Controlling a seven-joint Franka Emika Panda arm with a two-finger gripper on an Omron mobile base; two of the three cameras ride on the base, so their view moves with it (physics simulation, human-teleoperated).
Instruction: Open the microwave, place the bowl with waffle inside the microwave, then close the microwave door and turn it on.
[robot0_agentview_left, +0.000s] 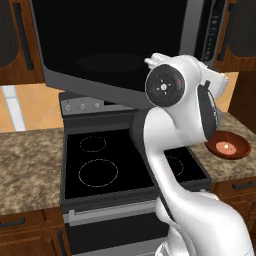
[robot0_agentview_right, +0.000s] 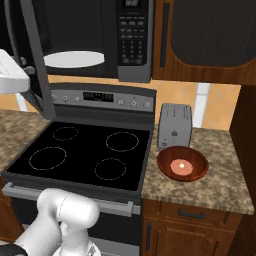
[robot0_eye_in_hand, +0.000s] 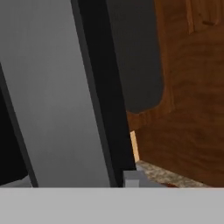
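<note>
Microwave (robot0_agentview_right: 127, 40) hangs above stove (robot0_agentview_right: 85, 150), its door (robot0_agentview_right: 35, 60) swung open at left, white turntable (robot0_agentview_right: 74, 59) showing inside. Right of stove on counter (robot0_agentview_right: 220, 180): toaster (robot0_agentview_right: 174, 125) far, bowl (robot0_agentview_right: 182, 163) with waffle (robot0_agentview_right: 181, 165) just in front.

Granite counter (robot0_agentview_right: 220, 187) bears bowl (robot0_agentview_right: 182, 163); toaster (robot0_agentview_right: 174, 125) just behind.

The microwave (robot0_agentview_right: 134, 40) above me has a brushed grey steel frame, a matt black cavity and a smooth white turntable (robot0_agentview_right: 74, 59); its door (robot0_agentview_left: 110, 45) is dark glossy glass edged in steel. Below it, the stove (robot0_agentview_right: 85, 152) has a slick black glass top and a steel control panel. Right of the stove, the counter (robot0_agentview_right: 220, 175) is rough-looking speckled stone, carrying a glossy reddish-brown bowl (robot0_agentview_right: 182, 163) and a dull grey metal toaster (robot0_agentview_right: 174, 125). The cabinets (robot0_agentview_right: 200, 40) are polished brown wood.
</note>
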